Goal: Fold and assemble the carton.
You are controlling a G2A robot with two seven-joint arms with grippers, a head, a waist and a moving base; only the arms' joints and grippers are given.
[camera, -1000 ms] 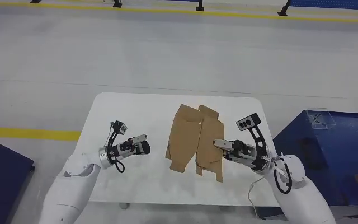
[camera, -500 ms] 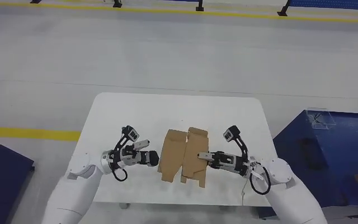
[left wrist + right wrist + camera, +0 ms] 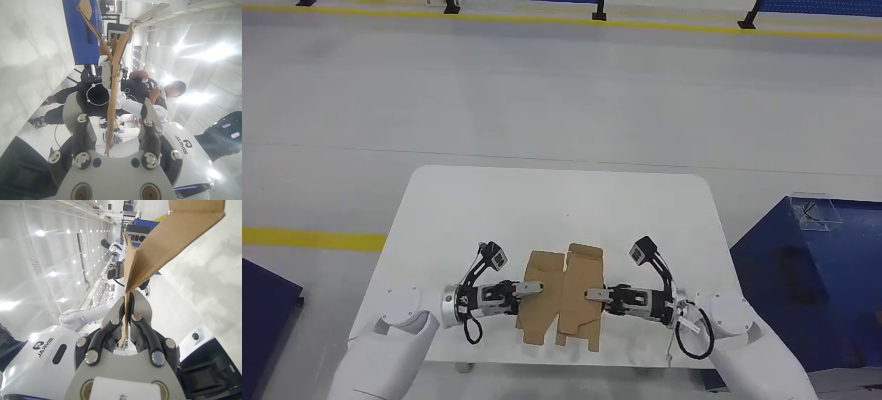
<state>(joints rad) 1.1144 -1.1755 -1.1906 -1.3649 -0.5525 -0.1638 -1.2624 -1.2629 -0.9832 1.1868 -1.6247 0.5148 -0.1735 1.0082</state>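
- Carton (image 3: 560,300) is being held flattened at the lower centre of the top view, above the white table (image 3: 542,195). Grey floor with a yellow line (image 3: 312,238) is stretching around it, and a blue box (image 3: 817,265) is sitting at right.
- Both arms are reaching inward from the lower corners, with the left gripper (image 3: 535,288) at the carton's left edge and the right gripper (image 3: 592,295) at its right. The carton is sitting lower in the frame than before, and the left gripper has closed in.
- Left wrist view: the fingers (image 3: 75,108) are standing wide apart, with the carton's edge passing between them.
- Right wrist view: the jaws are pinching the carton's edge.
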